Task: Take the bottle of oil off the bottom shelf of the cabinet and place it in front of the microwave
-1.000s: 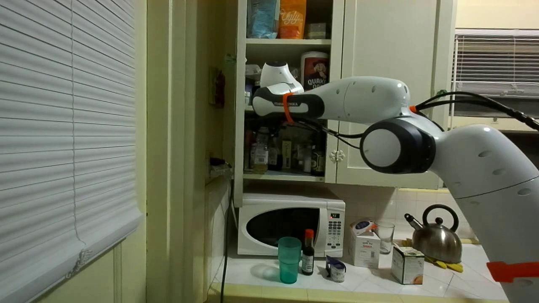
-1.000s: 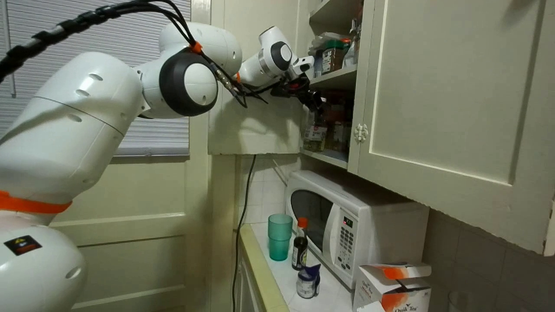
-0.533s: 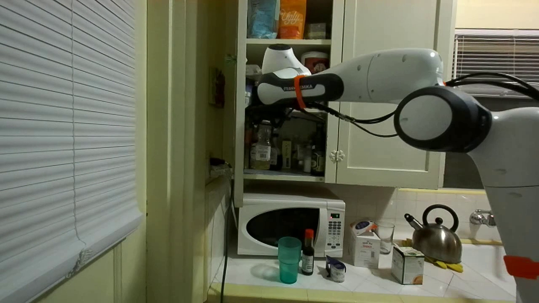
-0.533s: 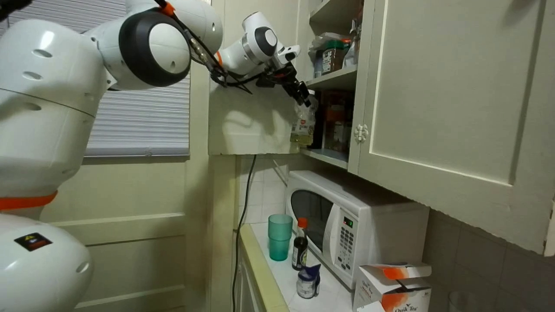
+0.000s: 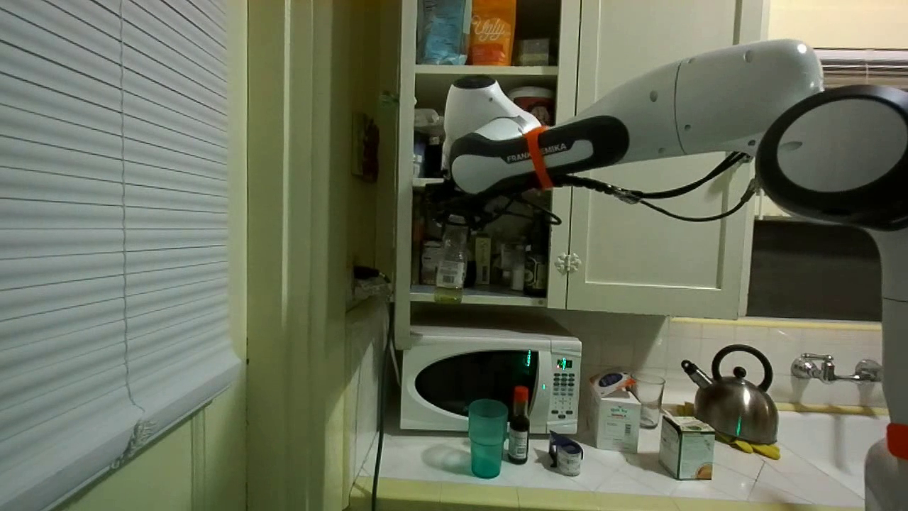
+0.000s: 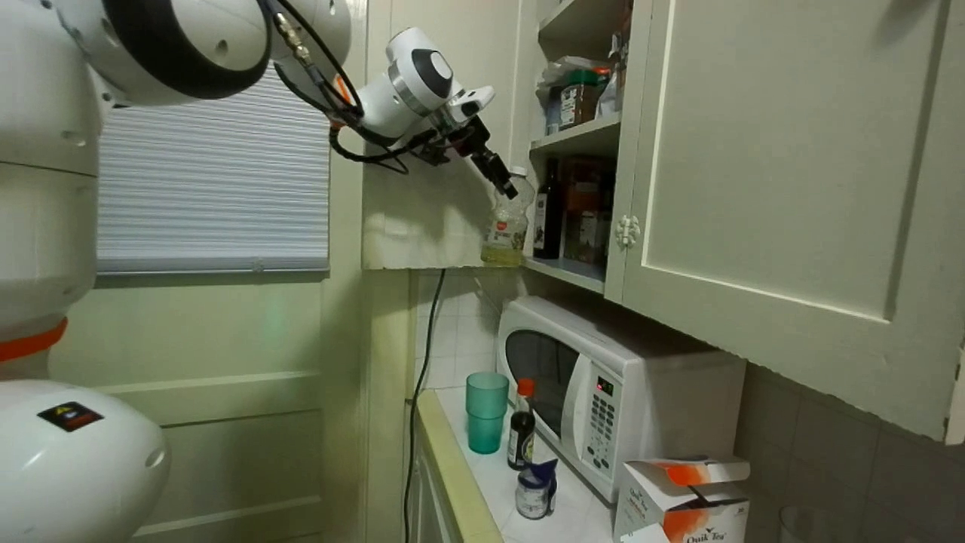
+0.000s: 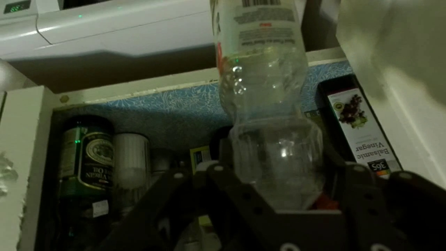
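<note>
The bottle of oil (image 6: 505,230) is clear plastic with a white cap, a label and yellow oil low inside. It hangs slightly tilted, just out in front of the bottom shelf (image 6: 565,273) of the cabinet (image 5: 561,234). In an exterior view the bottle (image 5: 450,273) overlaps the shelf's front edge. My gripper (image 6: 513,190) is shut on its upper part. In the wrist view the bottle (image 7: 263,73) stands between the fingers of my gripper (image 7: 277,150), whose tips are partly hidden. The microwave (image 5: 475,382) is on the counter below; its top edge shows in the wrist view (image 7: 139,31).
A teal cup (image 5: 487,440), a dark sauce bottle (image 5: 519,436) and a small jar (image 5: 569,463) stand before the microwave. A tea box (image 6: 682,501) is beside it. A vinegar bottle (image 7: 360,122) and a green oil tin (image 7: 87,153) stay on the shelf. The cupboard door (image 6: 784,188) is near.
My gripper has drawn the bottle of oil off the bottom shelf, away from the cabinet. The bottle now hangs in front of the shelf edge, and the arm has pulled back with it.
</note>
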`<control>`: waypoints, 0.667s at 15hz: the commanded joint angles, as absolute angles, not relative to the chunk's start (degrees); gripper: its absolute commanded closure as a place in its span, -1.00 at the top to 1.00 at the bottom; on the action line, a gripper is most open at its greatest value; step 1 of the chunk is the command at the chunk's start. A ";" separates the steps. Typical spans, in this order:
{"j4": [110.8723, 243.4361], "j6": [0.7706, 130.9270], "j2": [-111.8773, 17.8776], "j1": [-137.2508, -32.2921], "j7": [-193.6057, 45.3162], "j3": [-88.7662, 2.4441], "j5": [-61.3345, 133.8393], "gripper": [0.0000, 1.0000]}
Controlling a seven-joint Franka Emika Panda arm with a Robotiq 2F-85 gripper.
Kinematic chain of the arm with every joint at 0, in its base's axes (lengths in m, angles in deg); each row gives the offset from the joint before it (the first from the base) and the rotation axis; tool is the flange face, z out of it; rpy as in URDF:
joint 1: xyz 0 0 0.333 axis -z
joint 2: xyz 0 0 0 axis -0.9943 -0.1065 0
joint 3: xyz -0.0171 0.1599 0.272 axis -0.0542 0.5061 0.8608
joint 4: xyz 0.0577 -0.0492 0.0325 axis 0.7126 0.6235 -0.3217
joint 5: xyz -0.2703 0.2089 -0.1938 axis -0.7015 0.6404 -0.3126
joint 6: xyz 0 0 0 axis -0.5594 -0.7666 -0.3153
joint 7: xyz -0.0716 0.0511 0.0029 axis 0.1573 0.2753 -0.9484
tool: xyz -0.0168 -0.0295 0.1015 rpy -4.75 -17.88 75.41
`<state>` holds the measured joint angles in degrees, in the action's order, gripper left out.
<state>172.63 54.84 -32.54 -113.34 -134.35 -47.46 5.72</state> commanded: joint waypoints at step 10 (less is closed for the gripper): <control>213.12 72.26 -11.67 -95.18 -163.22 -29.58 -6.25 -0.32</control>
